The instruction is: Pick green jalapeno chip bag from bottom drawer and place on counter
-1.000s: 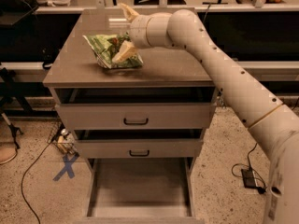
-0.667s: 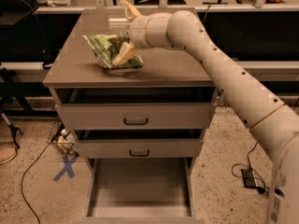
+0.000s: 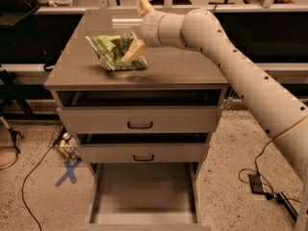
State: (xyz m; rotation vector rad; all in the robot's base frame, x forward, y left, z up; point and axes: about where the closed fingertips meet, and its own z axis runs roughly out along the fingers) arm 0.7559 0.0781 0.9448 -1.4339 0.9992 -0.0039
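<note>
**Operator:** What has moved in the last second?

**Spotter:** Your arm and gripper. Your arm (image 3: 240,66) reaches in from the right of the cabinet (image 3: 139,119), a little further right than it was a second ago, bent over the top. The counter (image 3: 183,69), the cabinet's top slab, now carries the load. The bottom drawer (image 3: 144,191) at the cabinet's foot stands pulled out, its floor bare.

**Operator:** And the chip bag?

**Spotter:** The chip bag (image 3: 110,52) lies crumpled on the left half of the cabinet's top, in the same spot as before.

**Operator:** The gripper?

**Spotter:** Your gripper (image 3: 129,26) sits at the bag's right edge, over the cabinet's top. Its jaws stand wide. One finger points up and back, and the other slants down onto the bag's edge, gripping nothing.

**Operator:** So where does that leave me?

**Spotter:** I'd judge the bag placed and let go, and its stillness suggests it has settled. All that's left is to lift clear of the cabinet without that lower finger dragging the bag.
</note>
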